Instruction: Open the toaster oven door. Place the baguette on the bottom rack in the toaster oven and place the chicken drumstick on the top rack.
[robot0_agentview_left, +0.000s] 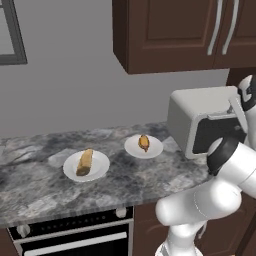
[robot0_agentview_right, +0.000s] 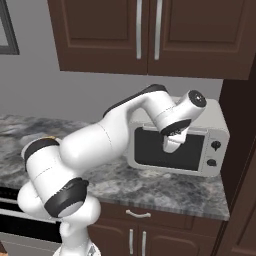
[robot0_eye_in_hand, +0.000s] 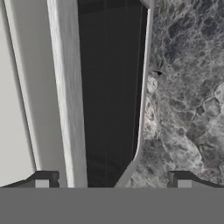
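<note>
Fingers: we see our two dark fingertips (robot0_eye_in_hand: 43, 180) at the bottom of the hand view, spread wide with nothing between them; the gripper (robot0_eye_in_hand: 113, 181) holds nothing.
Handle: the grey bar handle (robot0_eye_in_hand: 65, 92) runs lengthwise past the one fingertip, with the dark glass of the door (robot0_eye_in_hand: 109, 87) lying between the tips.
Step in hand: we judge this to be the reach for the handle, the door being shut and not yet gripped.
How to do it well: we would shift the hand sideways until the bar sits midway between the tips, then close squarely across it; pinching at a tip's edge risks a slip. Once gripped, we would pull along the arc of the door hinge instead of straight out, so the toaster oven (robot0_agentview_right: 200, 145) does not drag across the counter (robot0_agentview_right: 165, 190).
Arm pose: in the right base view our arm arches up from the base and bends down, the hand pointing at the top of the oven front, close to the glass.
Oven place: it stands at the right end of the counter, near the back wall.
Bread: the baguette (robot0_agentview_left: 85, 162) lies on a white plate (robot0_agentview_left: 100, 170) toward the counter's front edge, well apart from the oven.
Chicken: the drumstick (robot0_agentview_left: 144, 143) lies on a second plate (robot0_agentview_left: 155, 149), between the bread and the oven.
</note>
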